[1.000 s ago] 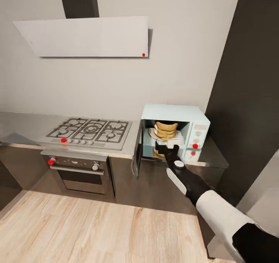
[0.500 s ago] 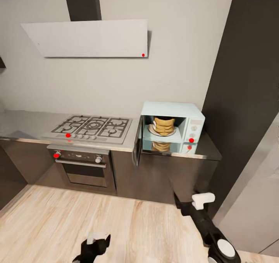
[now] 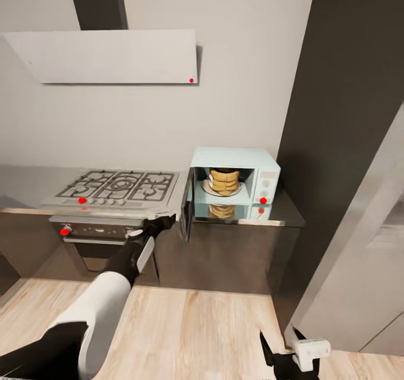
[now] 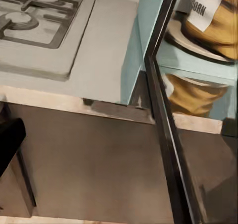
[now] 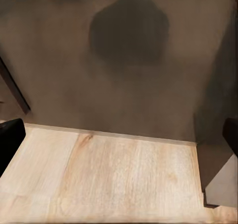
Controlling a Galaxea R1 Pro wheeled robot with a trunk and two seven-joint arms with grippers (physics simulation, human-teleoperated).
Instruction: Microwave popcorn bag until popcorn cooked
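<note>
The mint-blue microwave point(image 3: 234, 179) stands on the grey countertop point(image 3: 287, 214) with its dark-framed door point(image 3: 186, 212) swung open to the left. The tan popcorn bag point(image 3: 224, 181) sits upright on the plate inside. The left wrist view shows the bag's point(image 4: 220, 23) white label and its reflection below. My left gripper point(image 3: 161, 221) is open and reaches to just left of the door's free edge point(image 4: 166, 149), apart from it. My right gripper point(image 3: 287, 349) hangs open and empty low over the wood floor point(image 5: 114, 174), far from the microwave.
A gas hob point(image 3: 115, 188) with a built-in oven point(image 3: 92, 240) beneath lies left of the microwave. A white slanted hood point(image 3: 106, 56) hangs above. A tall dark cabinet point(image 3: 348, 144) stands right of the microwave, with glossy dark cabinet fronts point(image 5: 124, 70) below the worktop.
The right gripper let go of the bag inside the microwave and dropped to floor level. The left arm has risen to the open door's edge. The camera has shifted.
</note>
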